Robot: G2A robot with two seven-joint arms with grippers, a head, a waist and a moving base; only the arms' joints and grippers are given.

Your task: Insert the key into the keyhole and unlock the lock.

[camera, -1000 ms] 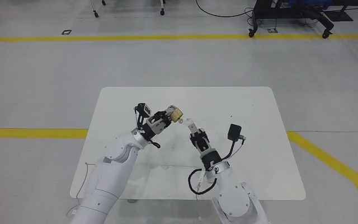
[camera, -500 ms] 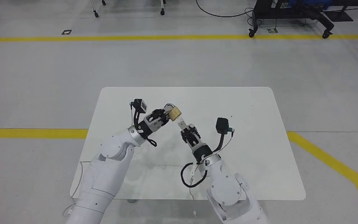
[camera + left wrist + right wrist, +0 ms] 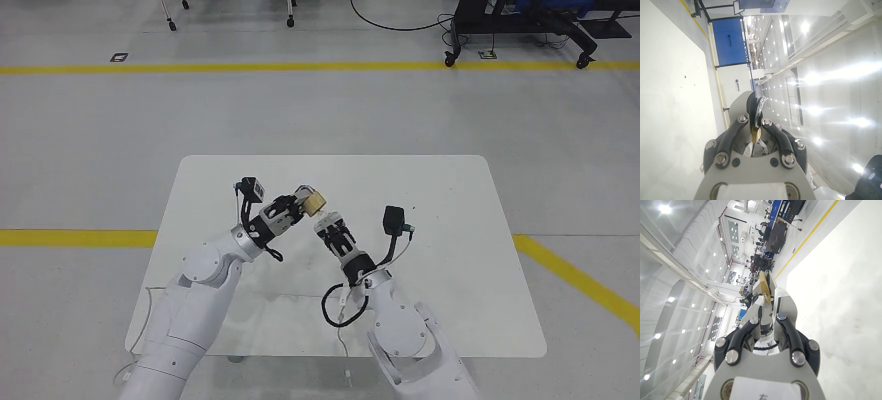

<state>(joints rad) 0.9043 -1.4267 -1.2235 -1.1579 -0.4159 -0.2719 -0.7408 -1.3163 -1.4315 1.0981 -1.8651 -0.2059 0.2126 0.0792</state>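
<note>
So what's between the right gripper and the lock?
The key, sticking out of the lock between the right gripper's still-open fingers; the right wrist view shows it.

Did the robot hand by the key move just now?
Yes. Against the table, the right gripper by the key has shifted leftward across it, ending closer to the lock in the left gripper.

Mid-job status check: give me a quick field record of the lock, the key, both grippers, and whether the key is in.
lock: brass, held up off the table
left gripper: shut on the lock
key: small, silver, its tip at the lock's keyhole end
right gripper: still closing around the key, right beside the lock
inserted: at least partly; the key meets the lock, but depth is hidden
next step (judgement): probably push in, then turn
</note>
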